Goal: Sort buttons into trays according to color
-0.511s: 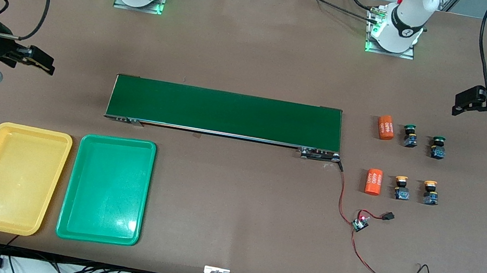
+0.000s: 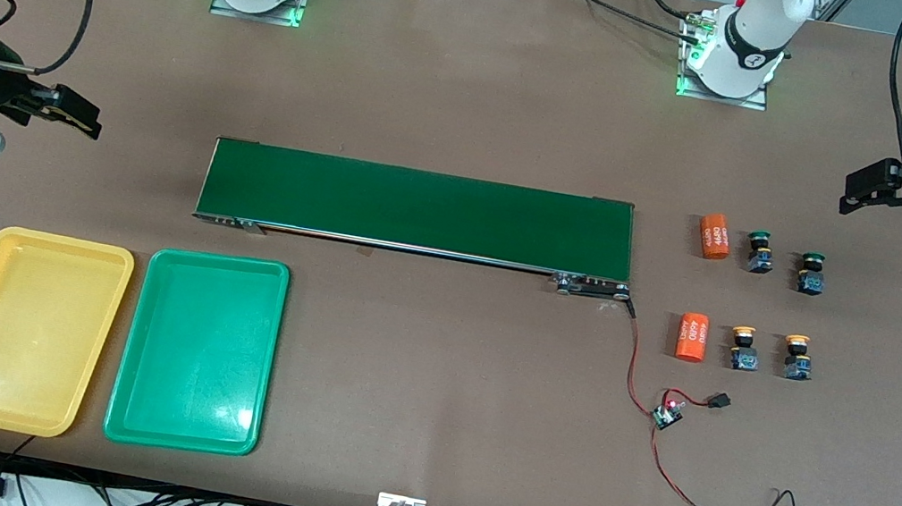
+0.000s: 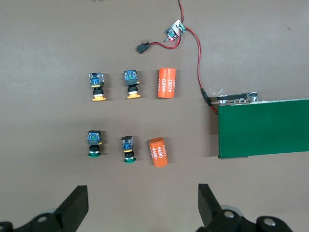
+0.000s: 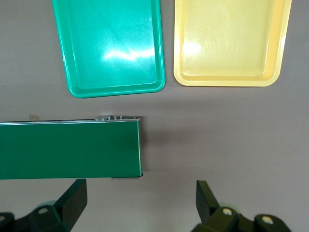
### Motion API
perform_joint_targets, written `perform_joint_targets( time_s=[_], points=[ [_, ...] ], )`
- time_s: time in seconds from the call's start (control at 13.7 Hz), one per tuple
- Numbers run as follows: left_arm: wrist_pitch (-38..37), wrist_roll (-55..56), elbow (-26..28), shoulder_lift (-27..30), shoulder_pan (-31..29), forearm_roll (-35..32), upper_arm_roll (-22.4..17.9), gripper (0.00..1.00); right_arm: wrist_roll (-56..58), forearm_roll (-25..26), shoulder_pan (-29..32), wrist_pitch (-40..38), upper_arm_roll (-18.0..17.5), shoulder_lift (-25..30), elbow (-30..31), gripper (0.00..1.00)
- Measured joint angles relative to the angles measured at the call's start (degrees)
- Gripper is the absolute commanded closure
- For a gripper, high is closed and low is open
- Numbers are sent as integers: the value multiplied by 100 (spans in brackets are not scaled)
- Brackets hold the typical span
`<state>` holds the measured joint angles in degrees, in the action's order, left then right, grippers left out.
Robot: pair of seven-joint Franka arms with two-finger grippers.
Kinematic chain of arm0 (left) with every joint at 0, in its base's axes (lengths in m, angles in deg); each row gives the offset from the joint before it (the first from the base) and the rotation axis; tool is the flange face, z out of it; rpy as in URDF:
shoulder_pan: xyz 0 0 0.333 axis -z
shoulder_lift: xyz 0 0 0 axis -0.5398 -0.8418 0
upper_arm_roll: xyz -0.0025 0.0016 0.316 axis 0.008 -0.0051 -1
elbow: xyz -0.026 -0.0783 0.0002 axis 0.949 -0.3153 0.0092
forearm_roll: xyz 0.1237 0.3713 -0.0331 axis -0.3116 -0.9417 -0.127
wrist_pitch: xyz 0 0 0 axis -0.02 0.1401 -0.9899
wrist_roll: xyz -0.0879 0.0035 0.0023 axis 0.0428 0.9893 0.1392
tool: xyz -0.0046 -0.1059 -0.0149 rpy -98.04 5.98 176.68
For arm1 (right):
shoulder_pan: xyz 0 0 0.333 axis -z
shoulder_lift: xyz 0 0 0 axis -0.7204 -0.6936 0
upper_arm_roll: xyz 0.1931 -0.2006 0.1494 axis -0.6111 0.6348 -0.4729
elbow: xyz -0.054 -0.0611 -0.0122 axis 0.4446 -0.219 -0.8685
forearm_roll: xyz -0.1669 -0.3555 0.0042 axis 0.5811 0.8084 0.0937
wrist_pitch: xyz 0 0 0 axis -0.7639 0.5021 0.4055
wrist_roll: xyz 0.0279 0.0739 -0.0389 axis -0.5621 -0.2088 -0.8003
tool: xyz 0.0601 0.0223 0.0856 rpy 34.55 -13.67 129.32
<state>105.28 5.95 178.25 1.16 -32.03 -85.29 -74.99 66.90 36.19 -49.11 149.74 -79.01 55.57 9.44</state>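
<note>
Left gripper (image 3: 140, 205) spread wide, over bare table near four buttons (image 3: 113, 113); right gripper (image 4: 140, 200) spread too, over conveyor end. Wrist views alone show finger gaps. Yellow tray (image 2: 22, 330), green tray (image 2: 198, 351) empty, near front camera; tray ends cut off in right wrist view.

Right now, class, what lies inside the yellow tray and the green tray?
Nothing: the yellow tray and green tray are both bare inside. All four buttons sit on the table at the left arm's end. Nothing is covered.

Buttons (image 2: 760, 253), trays (image 2: 22, 330) on table (image 2: 473, 112)
</note>
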Motion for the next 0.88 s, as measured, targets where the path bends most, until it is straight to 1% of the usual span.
perform_joint_targets(
  time_s=[0.44,0.88],
  points=[
    [-81,0,125,-55,0,-2,-34,0,2,0,1,0,4,-1,17,0],
    [-64,-5,132,-383,18,-3,-34,0,5,1,7,0,30,-6,31,0]
  ],
)
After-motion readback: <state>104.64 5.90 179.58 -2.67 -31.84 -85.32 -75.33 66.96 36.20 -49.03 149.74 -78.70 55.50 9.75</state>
